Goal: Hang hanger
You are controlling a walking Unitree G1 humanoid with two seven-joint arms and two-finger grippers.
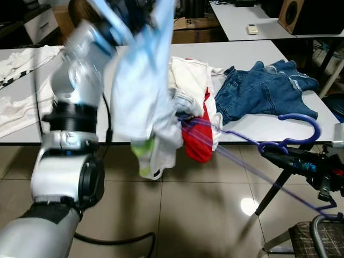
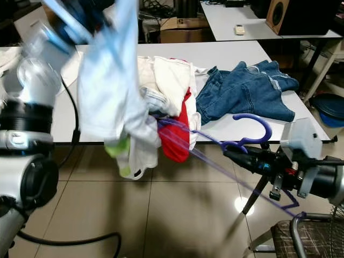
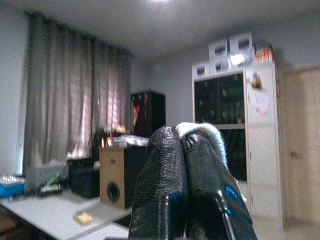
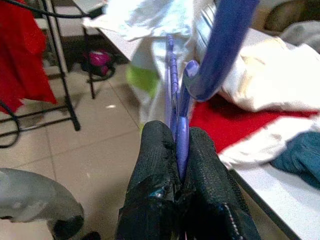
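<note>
Left gripper [image 3: 182, 150], fingers pinched together on a fold of the pale garment [image 1: 141, 91], holds it lifted high in front of the table [image 1: 252, 131], apparently so the cloth hangs free for the purple hanger [image 1: 293, 129] to be threaded into it. Left arm is raised and bent at the elbow. Right gripper [image 2: 236, 155], low and reaching forward-left beside the table edge, is clamped on the hanger's neck below the hook, one hanger arm pointing into the draped clothing.
</note>
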